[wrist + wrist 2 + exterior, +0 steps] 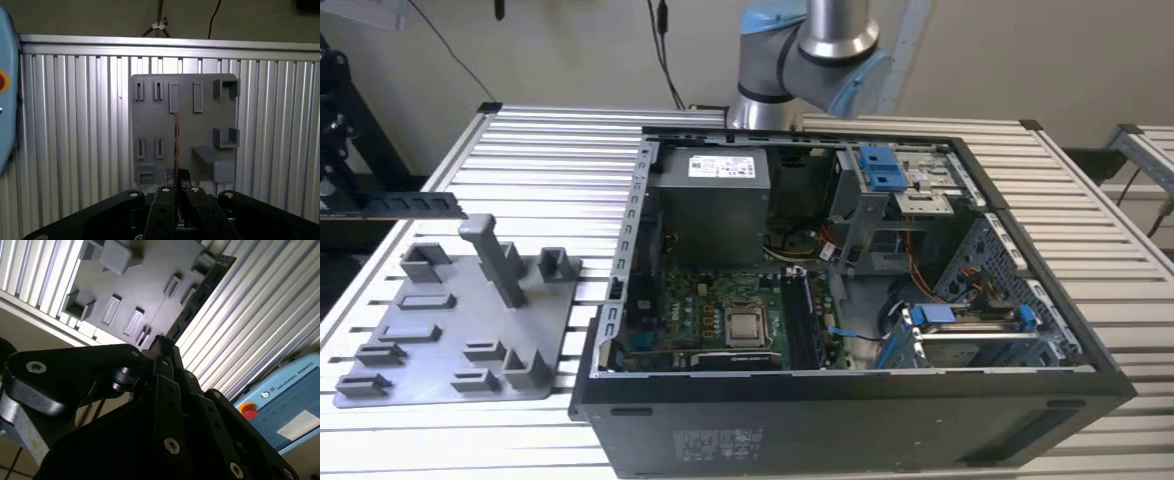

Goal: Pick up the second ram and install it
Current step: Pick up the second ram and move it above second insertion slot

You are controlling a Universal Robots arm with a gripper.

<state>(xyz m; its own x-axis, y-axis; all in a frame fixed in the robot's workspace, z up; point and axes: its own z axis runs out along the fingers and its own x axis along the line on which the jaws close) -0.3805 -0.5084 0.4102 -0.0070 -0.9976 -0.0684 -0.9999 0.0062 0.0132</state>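
Note:
The second ram (414, 205) is a long dark strip hanging level above the table at the exterior view's far left, just beyond the grey pegged tray (454, 330). In both wrist views my gripper (161, 342) (176, 186) is shut on the ram (202, 287) near its middle. The strip reaches out from the fingertips over the tray (145, 280). In the first wrist view the ram (176, 135) appears edge-on as a thin line across the tray (200, 135).
An open computer case (854, 410) lies on the slatted metal table (560, 150), with its motherboard (720, 315) and black narrow slots (801, 320) facing up. A blue control pendant (285, 405) lies on the table.

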